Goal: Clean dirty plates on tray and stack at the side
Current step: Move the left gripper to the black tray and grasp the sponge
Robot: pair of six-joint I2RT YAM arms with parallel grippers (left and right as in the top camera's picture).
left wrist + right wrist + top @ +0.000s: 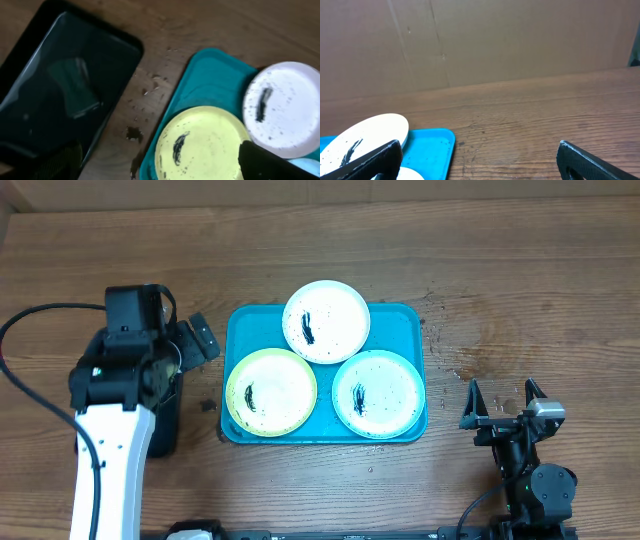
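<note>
The turquoise tray point(402, 325) lies mid-table and holds three smeared plates: a white one point(326, 322) at the back, a yellow-green one point(271, 391) front left, a light teal one point(378, 394) front right. My left gripper point(198, 340) hovers open just left of the tray. In the left wrist view it point(160, 167) spans the tray's left edge point(210, 75) and the yellow-green plate point(200, 145), with the white plate point(287, 110) beyond. My right gripper point(501, 390) is held open well above bare wood right of the tray. Its wrist view shows the open gripper point(477, 167), the tray corner point(430, 150) and the white plate point(365, 132).
A black tray point(60, 85) lies left of the turquoise one, mostly under my left arm in the overhead view point(165, 420). Dark specks dot the wood by the tray's right side point(440, 330), and a dark blob point(133, 133) lies between the two trays. A cardboard wall point(480, 45) backs the table.
</note>
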